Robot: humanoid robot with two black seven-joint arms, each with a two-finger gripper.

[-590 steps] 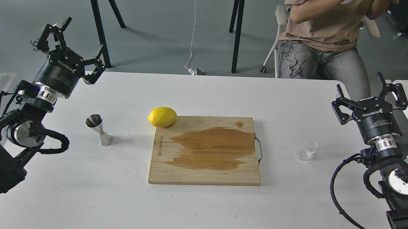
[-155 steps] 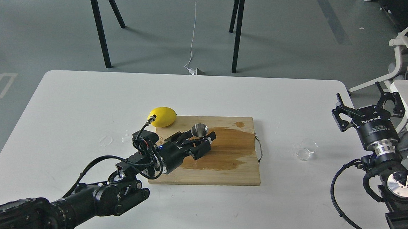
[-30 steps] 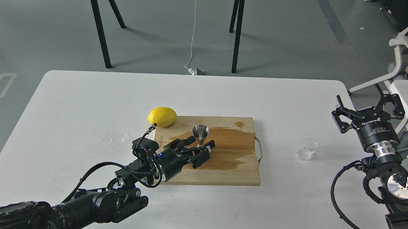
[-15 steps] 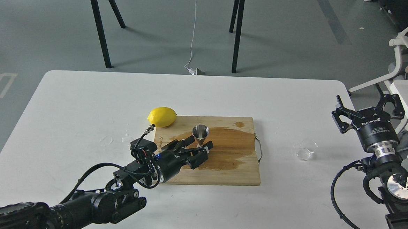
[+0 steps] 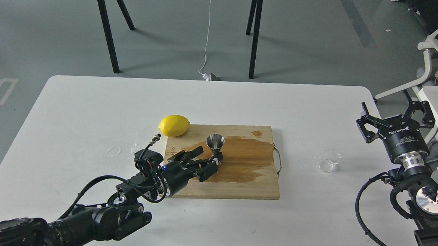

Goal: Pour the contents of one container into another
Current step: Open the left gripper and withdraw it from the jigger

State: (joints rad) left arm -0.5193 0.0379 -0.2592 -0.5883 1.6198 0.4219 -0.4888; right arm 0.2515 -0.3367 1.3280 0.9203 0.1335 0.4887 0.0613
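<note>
The steel jigger (image 5: 215, 144) stands upright on the wooden cutting board (image 5: 238, 186), on its wet dark patch. My left gripper (image 5: 209, 158) lies low over the board just left of the jigger, open, its fingertips either side of the jigger's base; I cannot tell if they touch it. The clear glass cup (image 5: 329, 160) sits alone on the white table (image 5: 92, 105), right of the board. My right gripper (image 5: 393, 110) hovers open, behind and to the right of the cup, holding nothing.
A yellow lemon (image 5: 174, 125) rests at the board's far left corner, close to my left arm. Water drops lie on the table left of the board. A metal handle (image 5: 278, 160) sticks out of the board's right edge. A white chair (image 5: 432, 55) stands at the far right.
</note>
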